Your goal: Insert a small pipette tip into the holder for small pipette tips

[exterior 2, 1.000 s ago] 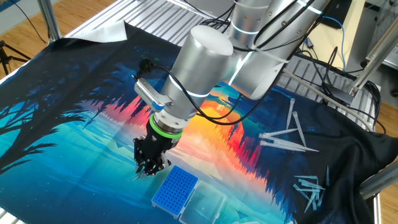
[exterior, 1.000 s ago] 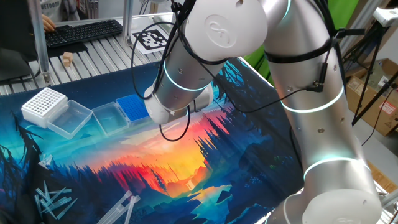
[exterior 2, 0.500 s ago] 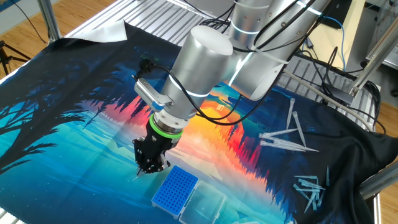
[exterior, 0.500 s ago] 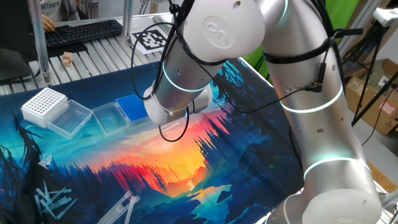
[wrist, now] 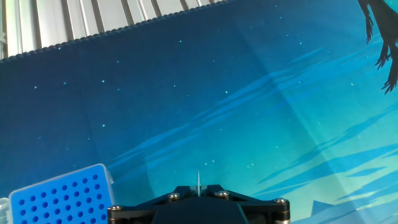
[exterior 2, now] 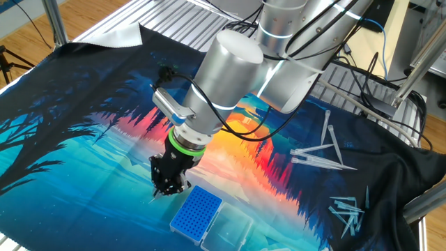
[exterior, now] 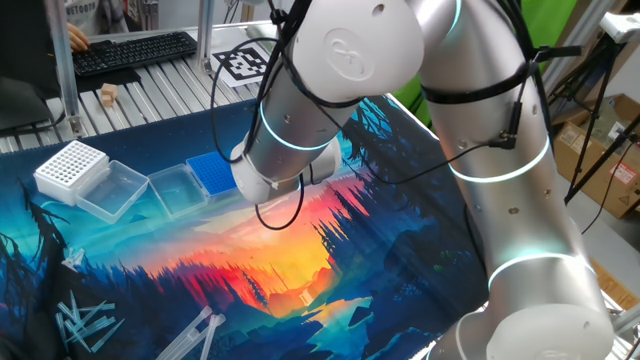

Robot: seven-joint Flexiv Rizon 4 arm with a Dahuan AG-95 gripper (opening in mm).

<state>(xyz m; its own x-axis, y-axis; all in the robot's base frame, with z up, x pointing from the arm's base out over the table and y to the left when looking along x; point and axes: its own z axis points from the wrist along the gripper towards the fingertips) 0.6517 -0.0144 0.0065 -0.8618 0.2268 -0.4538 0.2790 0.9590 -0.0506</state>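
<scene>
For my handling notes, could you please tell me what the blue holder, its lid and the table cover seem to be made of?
The blue holder looks like matte moulded plastic, its holes uniform. Its lid seems clear, glossy plastic: the print shows through. The table cover appears to be printed cloth, rumpled at its edge.

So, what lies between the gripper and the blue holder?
Nothing: in the other fixed view only bare printed cloth separates the gripper, shut on the small tip, from the blue holder. The hand view agrees.

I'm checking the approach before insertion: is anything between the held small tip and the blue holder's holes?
Nothing visible. The gripper holds the small pipette tip beside the blue holder, whose hole grid lies uncovered, clear lid swung open to the far side.
</scene>
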